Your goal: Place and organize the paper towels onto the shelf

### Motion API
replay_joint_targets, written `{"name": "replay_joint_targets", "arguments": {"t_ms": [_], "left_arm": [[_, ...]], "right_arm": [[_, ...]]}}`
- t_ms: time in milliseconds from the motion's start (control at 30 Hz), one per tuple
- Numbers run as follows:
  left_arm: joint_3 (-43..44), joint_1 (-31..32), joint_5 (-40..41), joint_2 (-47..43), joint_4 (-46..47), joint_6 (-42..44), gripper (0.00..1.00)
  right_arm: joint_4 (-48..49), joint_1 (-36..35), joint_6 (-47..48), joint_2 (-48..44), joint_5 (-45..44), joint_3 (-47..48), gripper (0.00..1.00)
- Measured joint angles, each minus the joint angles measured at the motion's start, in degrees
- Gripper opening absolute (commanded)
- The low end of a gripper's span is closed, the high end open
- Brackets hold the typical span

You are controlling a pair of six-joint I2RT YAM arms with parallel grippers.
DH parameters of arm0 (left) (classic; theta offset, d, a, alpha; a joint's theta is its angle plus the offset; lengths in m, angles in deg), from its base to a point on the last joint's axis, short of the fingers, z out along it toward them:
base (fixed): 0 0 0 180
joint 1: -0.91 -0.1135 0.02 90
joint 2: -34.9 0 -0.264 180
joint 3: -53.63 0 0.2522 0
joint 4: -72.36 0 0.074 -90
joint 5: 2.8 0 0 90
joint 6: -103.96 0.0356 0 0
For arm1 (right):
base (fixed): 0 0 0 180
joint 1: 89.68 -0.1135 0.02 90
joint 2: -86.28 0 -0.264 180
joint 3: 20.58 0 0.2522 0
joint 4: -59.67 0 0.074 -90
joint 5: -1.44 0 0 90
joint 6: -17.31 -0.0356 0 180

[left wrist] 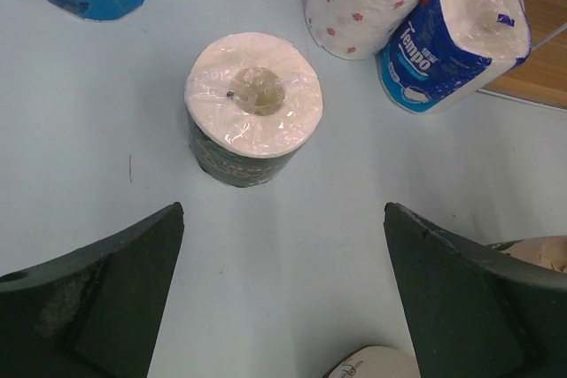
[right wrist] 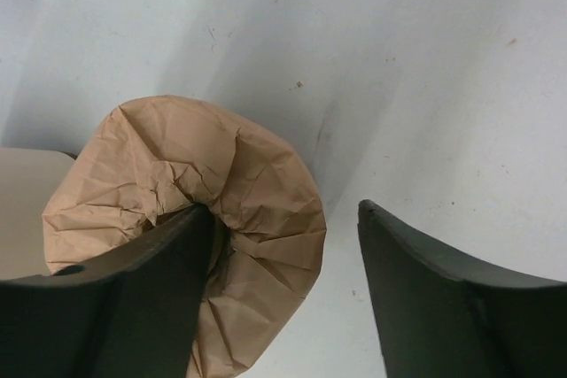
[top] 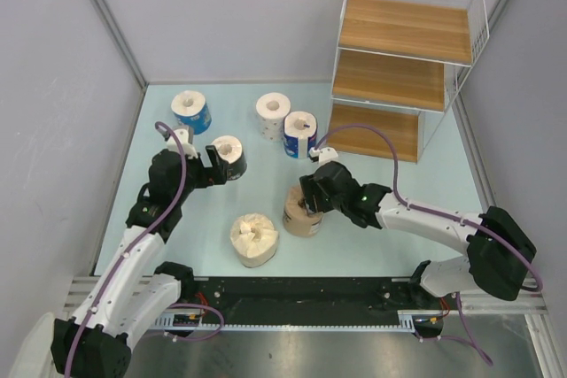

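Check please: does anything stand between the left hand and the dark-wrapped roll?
Nothing visible does. In the left wrist view, only bare table lies between the open left hand and the dark-wrapped roll, which stands upright straight ahead.

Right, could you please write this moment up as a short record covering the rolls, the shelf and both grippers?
rolls on table: six, all upright
far row: blue-wrapped rolls, red-speckled roll
middle: dark-wrapped roll
near row: cream roll, tan-brown roll
shelf: far right, all three boards bare
left gripper: open, facing the dark-wrapped roll, not touching
right gripper: open, one finger at the tan-brown roll's top centre, the other outside its wall with a gap
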Motion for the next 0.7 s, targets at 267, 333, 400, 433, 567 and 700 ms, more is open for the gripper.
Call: {"name": "replay_joint_targets", "arguments": {"t_ms": [267, 333, 400, 433, 567, 700], "left_arm": [[0.2, 0.0, 0.0, 1.3, 0.0, 0.0, 1.0], [0.2, -0.1, 0.0, 1.4, 0.0, 0.0, 1.0], [0.2, -0.2, 0.0, 1.4, 0.0, 0.0, 1.0], [0.3, -0.3, 0.0, 1.4, 0.0, 0.0, 1.0], [0.3, -0.8, 0.0, 1.9, 0.0, 0.0, 1.0], [0.3, -1.5, 0.0, 2.8, 0.0, 0.0, 1.0]], "right_arm": [[-0.4, -0.2, 0.0, 0.4, -0.2, 0.1, 0.48], [-0.4, -0.3, 0.0, 0.5, -0.1, 0.1, 0.43], [-0.4, -0.4, 0.0, 0.5, -0.1, 0.2, 0.38], [-0.4, -0.4, 0.0, 0.6, -0.1, 0.2, 0.36], [-0.5, -0.4, 0.2, 0.6, -0.1, 0.3, 0.27], [-0.9, -0.4, 0.5, 0.6, -0.2, 0.5, 0.26]]}}
